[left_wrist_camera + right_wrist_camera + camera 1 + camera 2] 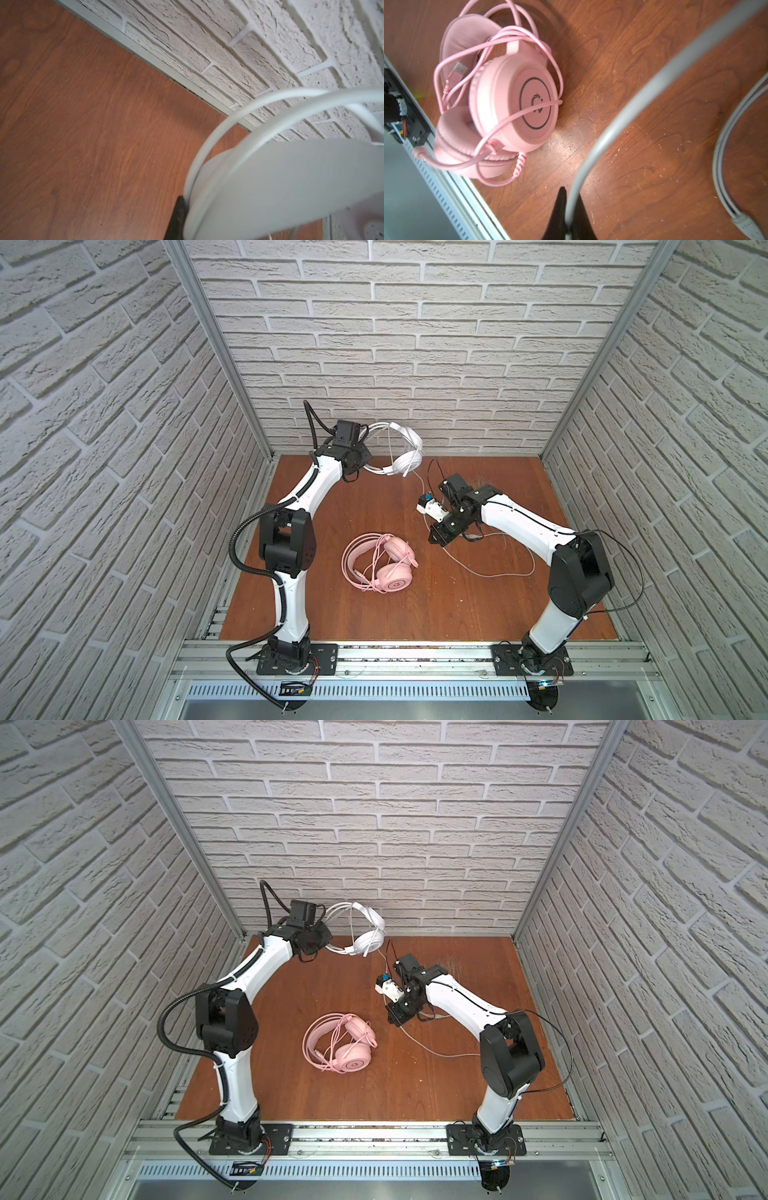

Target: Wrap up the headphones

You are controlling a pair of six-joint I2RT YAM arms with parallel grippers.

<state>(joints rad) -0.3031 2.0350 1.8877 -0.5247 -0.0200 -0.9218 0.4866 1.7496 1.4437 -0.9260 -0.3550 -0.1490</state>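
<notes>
Left gripper [360,456]: we see it raised near the back wall, clamped on the white headphones [405,458] at the headband; in the left wrist view one dark fingertip [177,218] presses against the pale grey band, the other is hidden behind it.
Right gripper [566,226]: we see its two dark fingers pinched tight on the white cord [623,116], which runs up between them; in a top view the gripper [434,538] hangs low over the table, right of centre.
White headphones: held off the table, one round cup hanging down by the back wall; the cord drops from it to the right gripper, and more of it lies slack in a loop on the table [494,572] under the right arm.
Pink headphones [380,568]: we find them lying on the table near the middle, between the two arms, their pink cord looped over the cups and band, the plug [457,71] resting among the loops.
Table [415,614]: reddish-brown wood grain, lightly scratched and dusty in the right wrist view.
Room: white brick-pattern walls [374,344] on three sides, metal corner posts, an aluminium rail [415,659] along the front carrying both arm bases.
Writing: a dark ring with a small emblem marks the pink cup [535,102]; we cannot read it.
</notes>
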